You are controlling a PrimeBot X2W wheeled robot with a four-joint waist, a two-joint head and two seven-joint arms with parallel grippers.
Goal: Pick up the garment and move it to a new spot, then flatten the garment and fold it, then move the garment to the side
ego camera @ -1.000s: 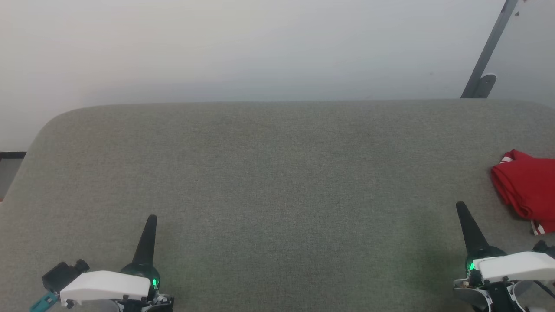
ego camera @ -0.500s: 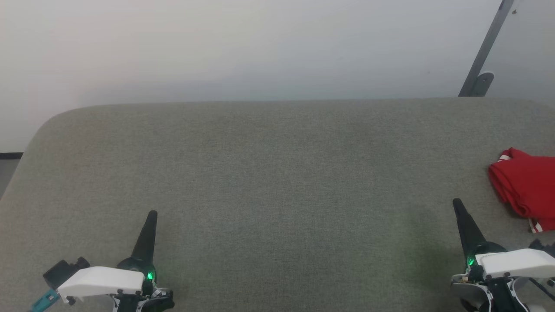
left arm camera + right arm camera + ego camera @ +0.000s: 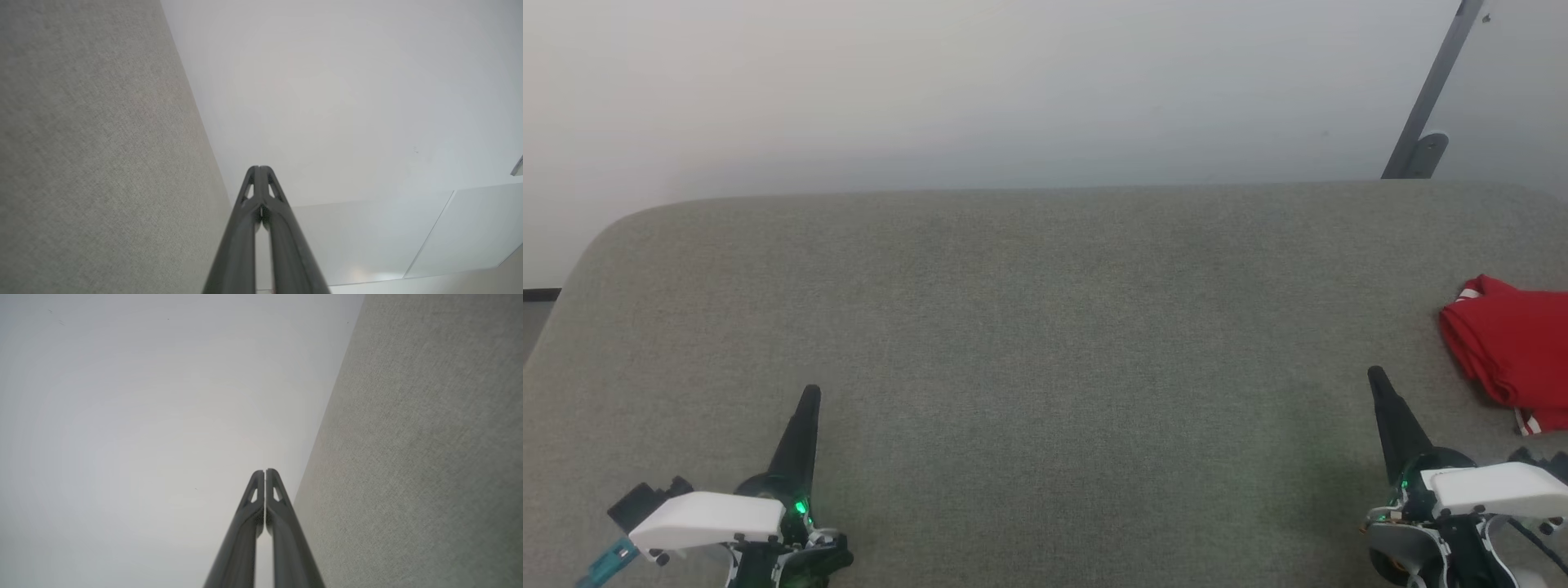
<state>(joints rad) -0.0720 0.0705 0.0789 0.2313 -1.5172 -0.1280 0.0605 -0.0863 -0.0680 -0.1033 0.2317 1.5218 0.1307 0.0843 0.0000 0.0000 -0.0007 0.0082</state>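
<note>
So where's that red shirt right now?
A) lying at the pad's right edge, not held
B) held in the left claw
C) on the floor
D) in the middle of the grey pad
A: the garment lies folded at the right edge of the grey pad, apart from the right gripper, which is shut on nothing.

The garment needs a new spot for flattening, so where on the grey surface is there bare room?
The middle of the grey surface is bare, from the left end effector across to the right end effector and up to the far edge by the wall. It is crowded at the right edge, where the garment lies folded.
</note>
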